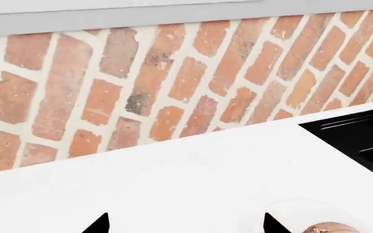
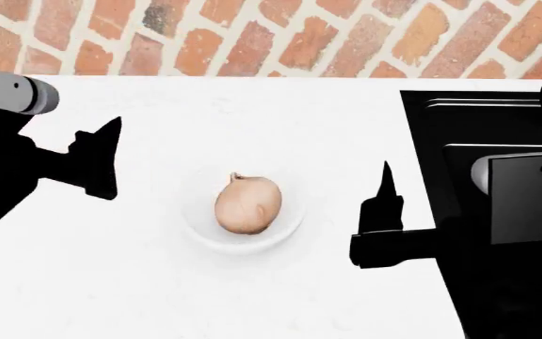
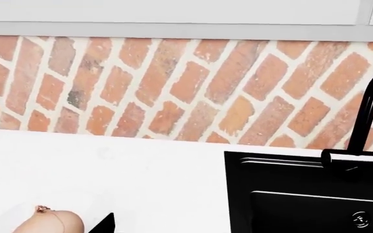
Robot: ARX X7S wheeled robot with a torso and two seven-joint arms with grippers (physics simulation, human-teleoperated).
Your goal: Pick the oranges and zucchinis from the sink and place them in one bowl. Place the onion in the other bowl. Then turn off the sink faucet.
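The pinkish-tan onion [image 2: 248, 204] lies in the small white bowl [image 2: 195, 224] at the middle of the white counter. My left gripper [image 2: 109, 159] hovers to the bowl's left, open and empty; its two fingertips [image 1: 99, 224] stand wide apart. My right gripper [image 2: 386, 186] hangs between the bowl and the black sink [image 2: 422, 134], open with nothing in it; one fingertip [image 3: 106, 224] shows and the other is lost against the sink [image 3: 290, 194]. The dark faucet [image 3: 370, 114] rises behind the basin. Oranges, zucchinis and the wooden bowl are out of view.
A brick wall [image 2: 252, 35] backs the counter. My right arm [image 2: 525, 198] covers most of the sink basin in the head view. The metal drain [image 3: 361, 219] shows at the basin's bottom. Bare white counter [image 2: 205, 113] lies behind the white bowl.
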